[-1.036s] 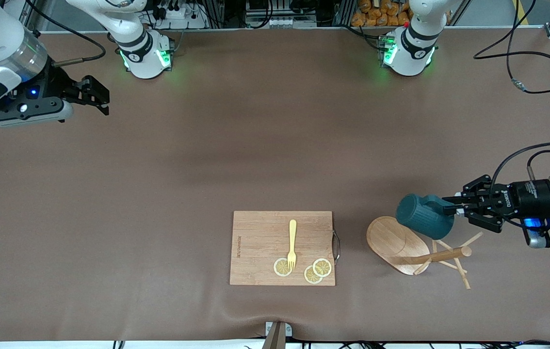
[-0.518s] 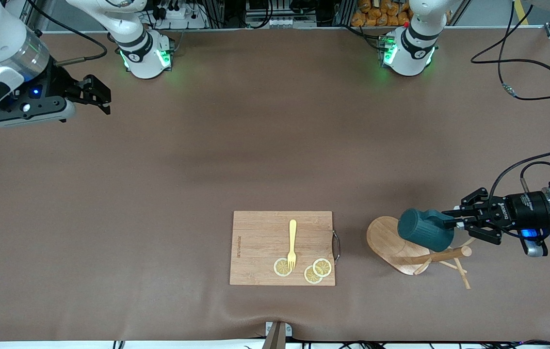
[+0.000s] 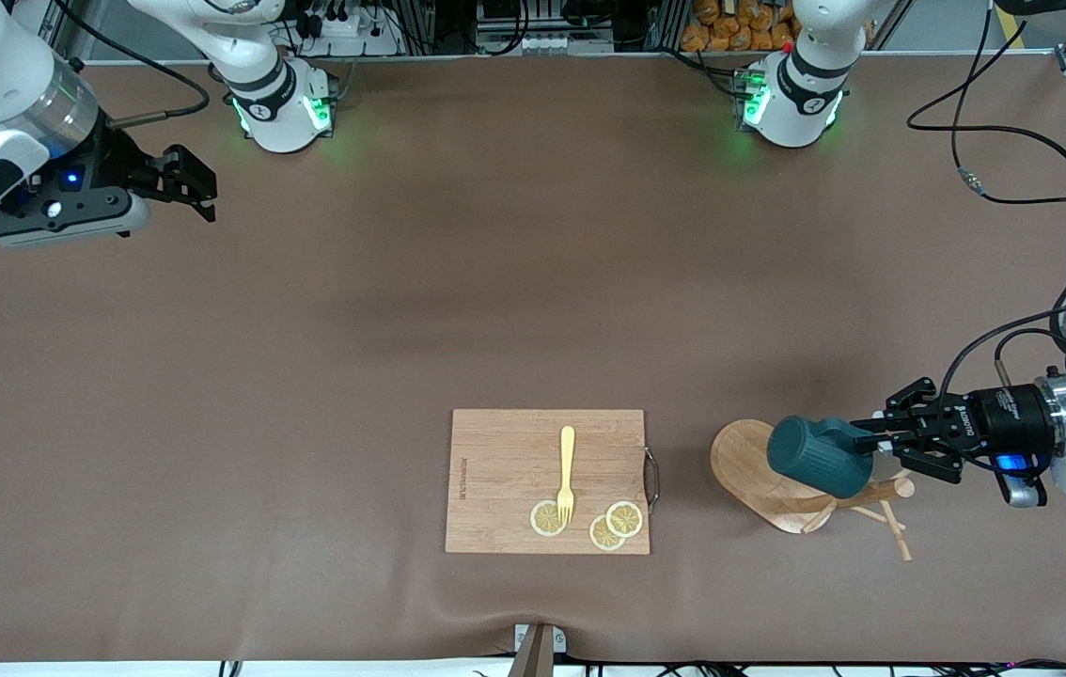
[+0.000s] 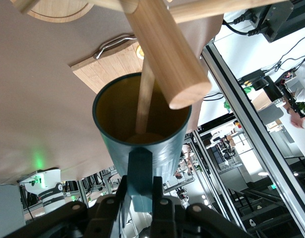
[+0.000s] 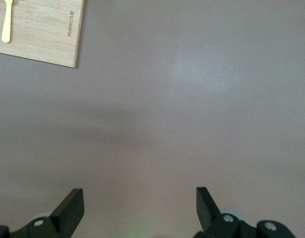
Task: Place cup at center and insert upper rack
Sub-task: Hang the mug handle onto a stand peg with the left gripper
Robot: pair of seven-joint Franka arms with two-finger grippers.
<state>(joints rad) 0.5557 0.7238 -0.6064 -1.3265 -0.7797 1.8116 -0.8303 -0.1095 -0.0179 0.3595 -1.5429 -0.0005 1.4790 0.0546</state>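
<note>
We're seeing the brown table (image 3: 495, 282) mostly bare across its middle and toward the right arm's end; everything on it is sitting in the strip nearest the front camera. The cutting board (image 3: 547, 480) is lying close to that edge, with open mat all around it. Count: one cup, one mug tree, one board, one yellow fork (image 3: 567, 474), three lemon slices (image 3: 624, 518) on the board.

Left gripper (image 3: 874, 439) is pinching the teal cup (image 3: 820, 457) by its side handle, fingers pressed tight on it, and holding it tipped on its side in the air over the mug tree (image 3: 763, 467). The mug tree is standing upright toward the left arm's end of the table, beside the board's metal handle (image 3: 652, 479), oval base flat on the table, pole pointing up. In the left wrist view the cup's mouth (image 4: 141, 117) is facing the pole's tip (image 4: 182, 89), one thin peg (image 4: 145, 96) is reaching inside the cup, and the pole's end is crossing its rim.

Right gripper (image 3: 185, 183) is waiting, fingers spread wide, over bare mat at the right arm's end.
</note>
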